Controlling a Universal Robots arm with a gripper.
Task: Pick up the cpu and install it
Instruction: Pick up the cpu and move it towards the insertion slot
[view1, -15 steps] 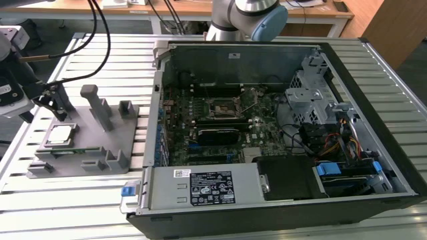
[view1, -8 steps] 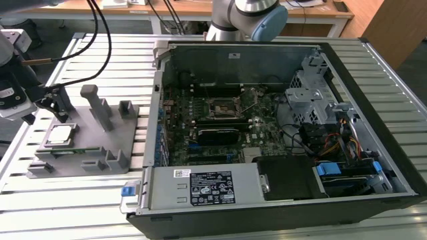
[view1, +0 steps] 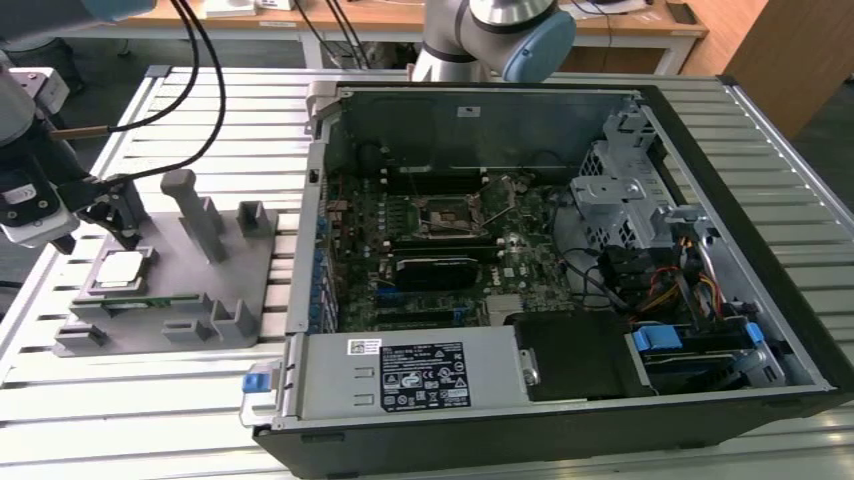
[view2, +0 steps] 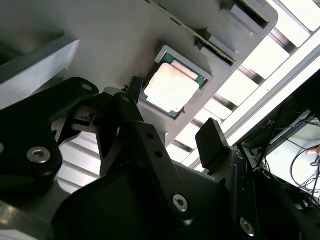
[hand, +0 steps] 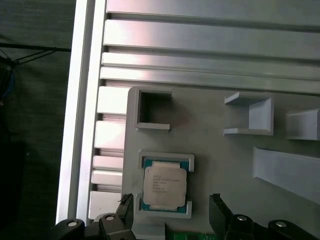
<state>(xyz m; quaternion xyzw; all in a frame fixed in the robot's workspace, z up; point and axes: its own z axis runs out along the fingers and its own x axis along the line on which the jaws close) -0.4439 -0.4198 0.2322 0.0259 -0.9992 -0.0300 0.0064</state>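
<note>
The cpu (view1: 120, 268) is a small silver-topped square chip lying flat in a recess of the grey fixture tray (view1: 200, 285), at the exterior view's left. Both wrist views show the cpu (view2: 172, 87) (hand: 165, 186) seated in its framed pocket. My gripper (view1: 94, 232) hangs just above and slightly behind the chip, open and holding nothing. Its black fingertips (hand: 125, 207) stand apart, about as wide as the pocket, and do not touch the chip. The motherboard's black socket (view1: 447, 217) sits inside the open computer case (view1: 534, 400), its metal frame raised.
Grey posts and blocks (view1: 200, 215) rise from the tray beside the gripper. The tray rests on a slatted aluminium table (view1: 147, 380). Cables (view1: 200, 60) hang from above toward the arm. Inside the case are drive cages and wiring (view1: 667, 270).
</note>
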